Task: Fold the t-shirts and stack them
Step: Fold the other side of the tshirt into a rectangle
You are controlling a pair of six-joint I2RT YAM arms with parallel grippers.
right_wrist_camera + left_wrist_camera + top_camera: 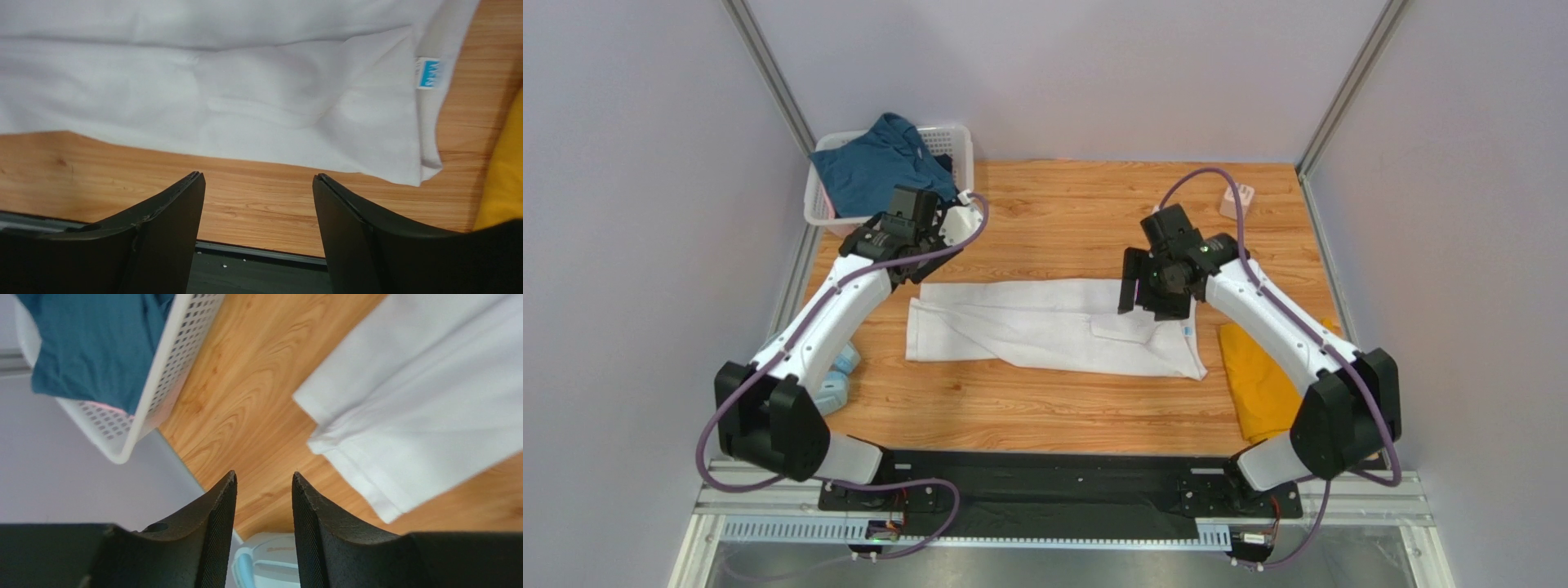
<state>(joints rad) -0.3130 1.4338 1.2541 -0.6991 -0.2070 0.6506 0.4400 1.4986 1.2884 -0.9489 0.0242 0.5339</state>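
Note:
A white t-shirt (1051, 325) lies folded into a long strip across the middle of the table; its blue neck label (428, 72) sits at the right end. My left gripper (913, 251) hovers over the strip's far left corner, open and empty (264, 476), with the white t-shirt (430, 398) to its right. My right gripper (1149, 294) hangs over the strip's right part, open with nothing between its fingers (258, 176). A mustard-yellow t-shirt (1259, 380) lies at the right edge. A dark teal-blue t-shirt (879, 165) is heaped in the basket.
The white lattice basket (952, 137) stands at the back left corner, close to the left gripper. Pale-blue curved objects (840, 374) lie by the left table edge. A small pale pink object (1237, 196) sits at the back right. The black base rail (1063, 484) runs along the near edge.

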